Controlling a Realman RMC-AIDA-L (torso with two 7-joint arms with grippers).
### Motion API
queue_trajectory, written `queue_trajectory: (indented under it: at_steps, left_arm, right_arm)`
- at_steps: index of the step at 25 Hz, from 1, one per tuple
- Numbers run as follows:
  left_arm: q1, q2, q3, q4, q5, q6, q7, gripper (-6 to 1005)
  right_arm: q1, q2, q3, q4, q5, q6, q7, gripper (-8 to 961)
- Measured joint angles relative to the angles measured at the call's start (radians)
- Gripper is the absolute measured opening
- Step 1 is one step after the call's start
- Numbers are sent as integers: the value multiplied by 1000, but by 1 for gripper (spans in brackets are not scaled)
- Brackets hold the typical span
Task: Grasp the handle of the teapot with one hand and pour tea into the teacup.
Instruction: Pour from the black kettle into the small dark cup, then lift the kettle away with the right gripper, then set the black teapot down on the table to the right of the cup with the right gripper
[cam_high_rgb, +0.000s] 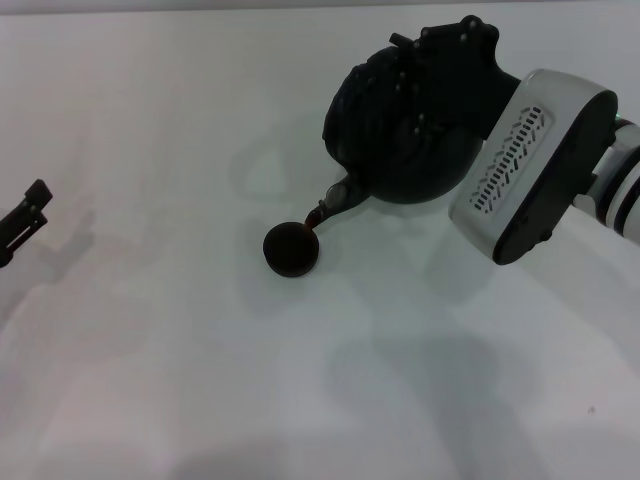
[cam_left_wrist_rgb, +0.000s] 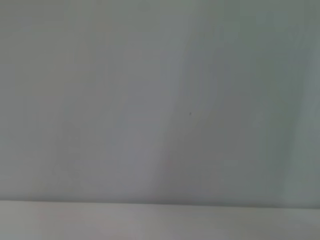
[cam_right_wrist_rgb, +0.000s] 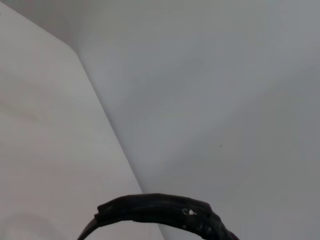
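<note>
The teapot (cam_high_rgb: 390, 130), large, round and black, hangs tilted in the air at the back right, its short spout (cam_high_rgb: 335, 198) pointing down and to the left. The spout's tip sits right over the rim of the teacup (cam_high_rgb: 291, 248), a tiny dark cup standing on the table. A reddish-brown streak shows between tip and cup. My right gripper (cam_high_rgb: 447, 55) is shut on the handle of the teapot (cam_right_wrist_rgb: 160, 212), which shows as a black ribbed arch in the right wrist view and is hidden in the head view. My left gripper (cam_high_rgb: 28, 215) is parked at the far left, open and empty.
The white table (cam_high_rgb: 200, 380) bears only the cup. My right wrist's white and black housing (cam_high_rgb: 530, 165) juts out to the right of the pot. The left wrist view shows only bare pale surface (cam_left_wrist_rgb: 160, 100).
</note>
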Motion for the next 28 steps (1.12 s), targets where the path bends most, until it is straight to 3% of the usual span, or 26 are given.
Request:
queue_trajectory:
  at_steps: [10,20,28]
  left_arm:
    - [-2,0,0,0,0,1,2,872]
    - [-5,0,0,0,0,2,2,872]
    - [-8,2,0,0,0,4,2,872]
  right_arm:
    - [-1,-4,18,0,58,-42,9,108]
    - [-44,-8,126,7,215,-232,11,107]
    - [-72,-13,210,9,326,-276,31,107]
